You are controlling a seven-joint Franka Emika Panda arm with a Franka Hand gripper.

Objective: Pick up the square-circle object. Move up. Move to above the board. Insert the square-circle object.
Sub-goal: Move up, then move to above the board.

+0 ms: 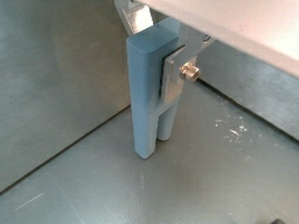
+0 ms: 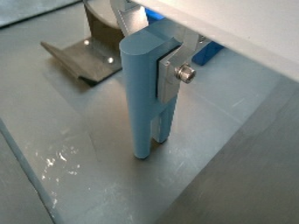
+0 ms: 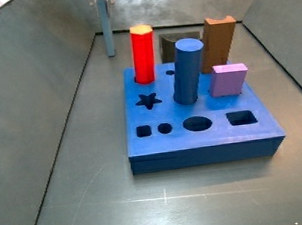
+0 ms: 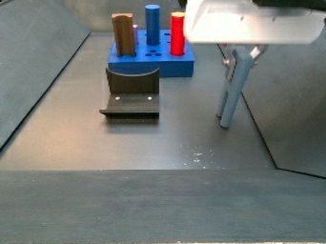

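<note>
The square-circle object (image 1: 146, 101) is a slender pale grey-blue peg, upright, with its lower end at the grey floor. It shows in both wrist views (image 2: 142, 96) and both side views (image 4: 231, 95) (image 3: 106, 33). My gripper (image 1: 156, 52) (image 2: 152, 54) is shut on its upper part, one silver finger (image 1: 176, 80) flat against its side. In a side view the gripper (image 4: 237, 57) stands to the right of the board (image 4: 147, 67), well apart from it. The board (image 3: 210, 141) is a dark blue block with star, square and round holes.
On the board stand a red hexagonal prism (image 3: 142, 53), a thick blue cylinder (image 3: 187, 71), a brown block (image 3: 220, 39) and a pink cube (image 3: 231, 78). The dark fixture (image 4: 132, 101) (image 2: 87, 57) stands on the floor in front of the board. Slanted grey walls enclose the floor.
</note>
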